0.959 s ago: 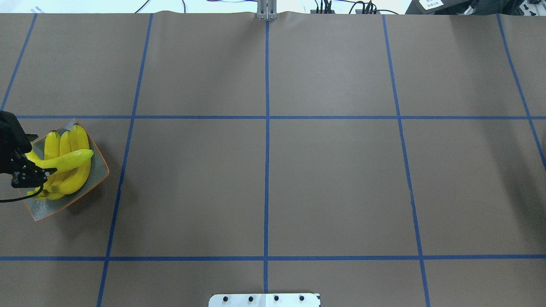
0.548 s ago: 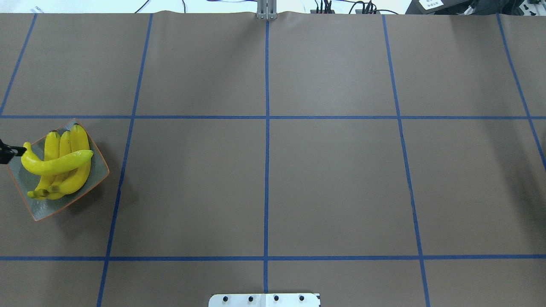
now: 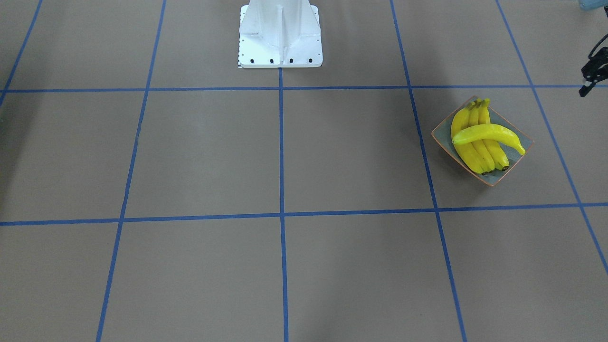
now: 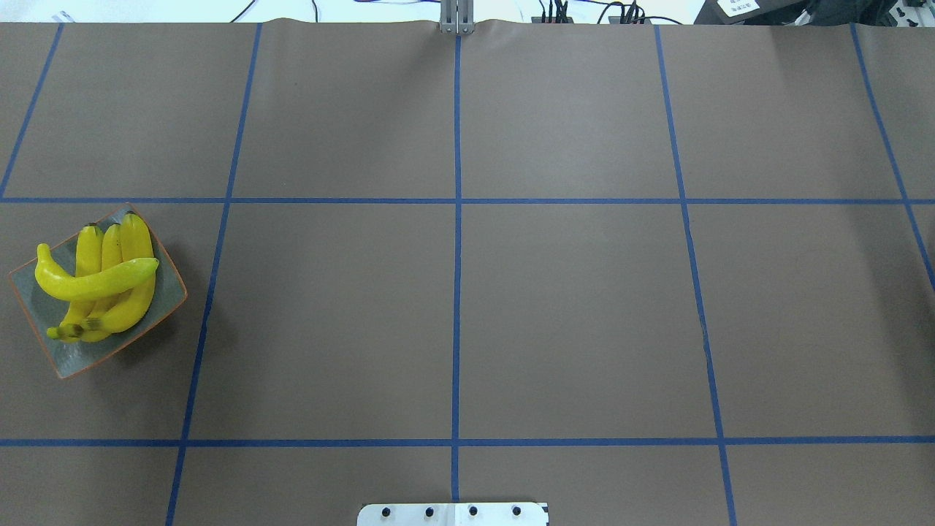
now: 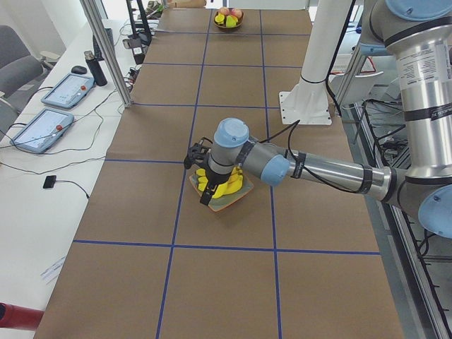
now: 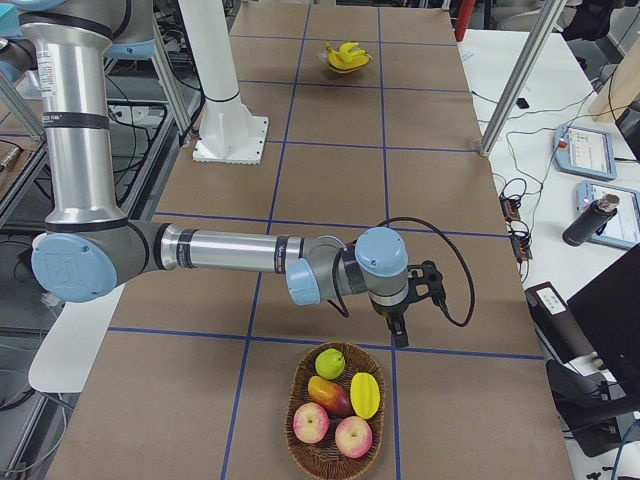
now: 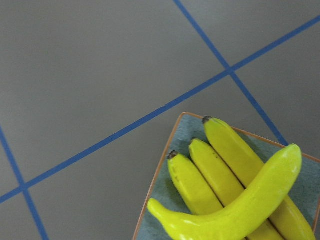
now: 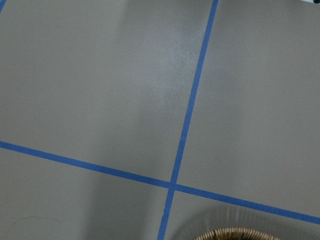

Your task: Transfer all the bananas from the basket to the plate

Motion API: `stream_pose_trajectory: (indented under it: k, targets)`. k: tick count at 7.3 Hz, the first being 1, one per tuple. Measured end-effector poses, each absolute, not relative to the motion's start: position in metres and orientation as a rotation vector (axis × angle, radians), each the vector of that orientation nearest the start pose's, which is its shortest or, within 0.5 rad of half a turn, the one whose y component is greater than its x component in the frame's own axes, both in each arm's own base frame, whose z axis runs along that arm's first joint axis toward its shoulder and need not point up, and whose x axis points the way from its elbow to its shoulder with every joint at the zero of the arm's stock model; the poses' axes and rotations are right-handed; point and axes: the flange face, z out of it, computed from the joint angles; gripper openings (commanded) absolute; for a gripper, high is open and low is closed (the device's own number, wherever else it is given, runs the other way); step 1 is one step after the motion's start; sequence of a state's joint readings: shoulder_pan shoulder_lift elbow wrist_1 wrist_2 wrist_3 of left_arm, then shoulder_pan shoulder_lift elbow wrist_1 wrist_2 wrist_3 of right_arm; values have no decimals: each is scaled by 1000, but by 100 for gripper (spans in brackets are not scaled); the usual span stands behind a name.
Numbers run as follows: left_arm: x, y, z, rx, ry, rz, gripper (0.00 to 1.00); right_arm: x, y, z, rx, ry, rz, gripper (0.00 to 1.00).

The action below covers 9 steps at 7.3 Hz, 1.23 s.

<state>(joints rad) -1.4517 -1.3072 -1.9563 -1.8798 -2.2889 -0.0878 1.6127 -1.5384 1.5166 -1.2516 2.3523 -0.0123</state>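
Several yellow bananas [image 4: 95, 281] lie on the grey-green, orange-rimmed plate [image 4: 69, 358] at the table's left; one lies across the other three. They also show in the front view [image 3: 479, 142], on the plate [image 3: 444, 133] there, and in the left wrist view [image 7: 240, 200]. My left gripper [image 3: 589, 76] hangs at the front view's right edge, apart from the plate; in the exterior left view [image 5: 200, 175] its fingers stand apart and hold nothing. My right gripper [image 6: 400, 320] shows only in the exterior right view, just above the wicker basket [image 6: 335, 410]; it is open.
The basket holds apples, a mango and a green fruit, no bananas visible. Its rim shows at the bottom of the right wrist view [image 8: 235, 234]. A white post stands mid-table at the near edge. Blue tape lines cross the brown table.
My left gripper was at the top banana's stem end and drew back leftward out of the overhead view. The banana stays lying across the others.
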Motion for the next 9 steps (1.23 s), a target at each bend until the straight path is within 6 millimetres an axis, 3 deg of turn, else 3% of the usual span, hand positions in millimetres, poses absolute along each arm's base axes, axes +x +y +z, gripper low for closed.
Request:
stream_pose_trajectory:
  k: [2,4,6,9]
  targets:
    - [-54,-395,613,214,709,151,100,112,-514,644,270,-750,-106,100]
    - [-64,-380,641,96,698,115,100,131,-508,649,237,-739,-124,100]
    - [-65,-377,657,52,706,96,100,137,-498,661,208,-696,-118,100]
    - [-62,-376,643,81,749,107,100,136,-475,688,168,-660,-97,100]
